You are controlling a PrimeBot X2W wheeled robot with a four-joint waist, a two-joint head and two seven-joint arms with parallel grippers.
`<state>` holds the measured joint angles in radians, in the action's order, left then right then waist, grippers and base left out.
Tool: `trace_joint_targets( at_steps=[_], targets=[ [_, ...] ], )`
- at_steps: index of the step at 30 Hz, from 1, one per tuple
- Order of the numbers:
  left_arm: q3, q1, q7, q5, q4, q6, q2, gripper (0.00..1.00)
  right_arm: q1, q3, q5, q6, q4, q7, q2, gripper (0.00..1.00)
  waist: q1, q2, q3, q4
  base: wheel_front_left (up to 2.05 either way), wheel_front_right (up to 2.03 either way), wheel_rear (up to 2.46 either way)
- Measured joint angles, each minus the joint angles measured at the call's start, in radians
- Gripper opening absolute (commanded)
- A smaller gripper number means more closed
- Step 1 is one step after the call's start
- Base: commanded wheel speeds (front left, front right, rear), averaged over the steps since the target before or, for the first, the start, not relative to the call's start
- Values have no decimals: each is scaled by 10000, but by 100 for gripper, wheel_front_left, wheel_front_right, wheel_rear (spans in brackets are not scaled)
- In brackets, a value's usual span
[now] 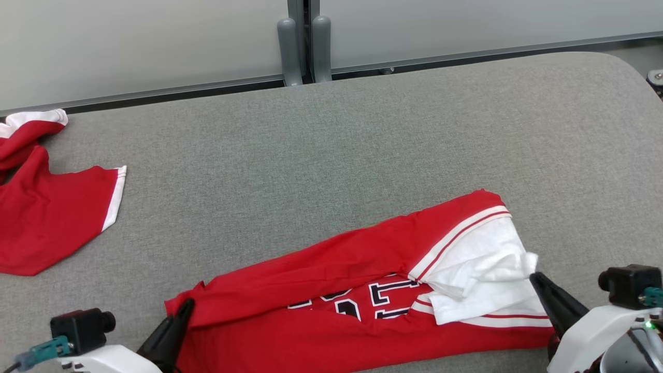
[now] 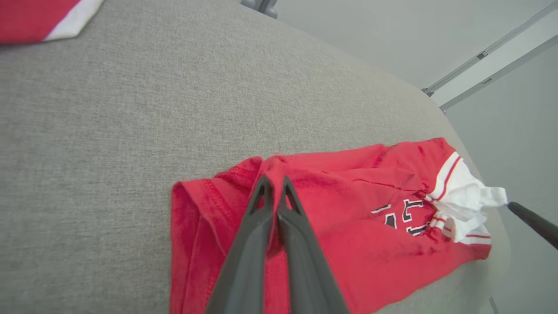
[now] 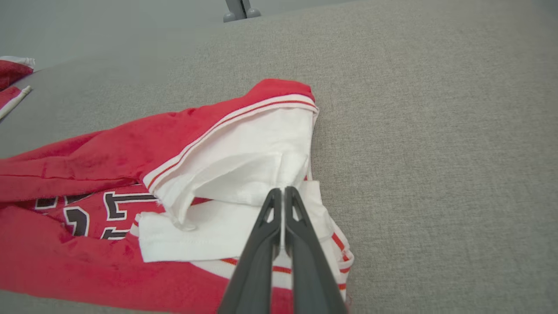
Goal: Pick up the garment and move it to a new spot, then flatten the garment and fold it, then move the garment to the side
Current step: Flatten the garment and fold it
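Head view: the shirt (image 1: 331, 269) lies along the near edge of the surface (image 1: 362, 145). The left hand (image 1: 187, 305) pinches its red hem end and the right hand (image 1: 536, 277) its white sleeve, likely to pull the fold taut.

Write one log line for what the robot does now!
left tool: shut on garment, red end | right tool: shut on garment, white end | garment: bunched lengthwise on table
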<state>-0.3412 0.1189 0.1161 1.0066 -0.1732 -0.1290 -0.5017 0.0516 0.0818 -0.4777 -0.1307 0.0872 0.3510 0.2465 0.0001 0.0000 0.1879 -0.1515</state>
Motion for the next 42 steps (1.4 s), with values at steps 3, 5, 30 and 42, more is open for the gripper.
trace_joint_targets(
  at_steps=[3,5,30,42],
  targets=[
    [-247,10,-236,-345,470,165,31,100,-5,282,219,0,-395,8,161,100,-1,0,-33,43,0,0,0],
    [-408,66,-466,-865,920,82,-79,100,-2,437,391,0,-596,113,372,100,-1,0,-67,62,0,0,0],
    [2863,330,-3793,-6259,1699,280,3382,100,-2302,838,654,4,-3526,2027,765,100,-1,0,140,1363,0,0,0],
    [3967,381,-3795,-7248,2040,1649,4437,100,-2852,1415,-1231,-12,-4451,1708,1708,0,-1,0,-265,1753,0,0,0]
  ],
)
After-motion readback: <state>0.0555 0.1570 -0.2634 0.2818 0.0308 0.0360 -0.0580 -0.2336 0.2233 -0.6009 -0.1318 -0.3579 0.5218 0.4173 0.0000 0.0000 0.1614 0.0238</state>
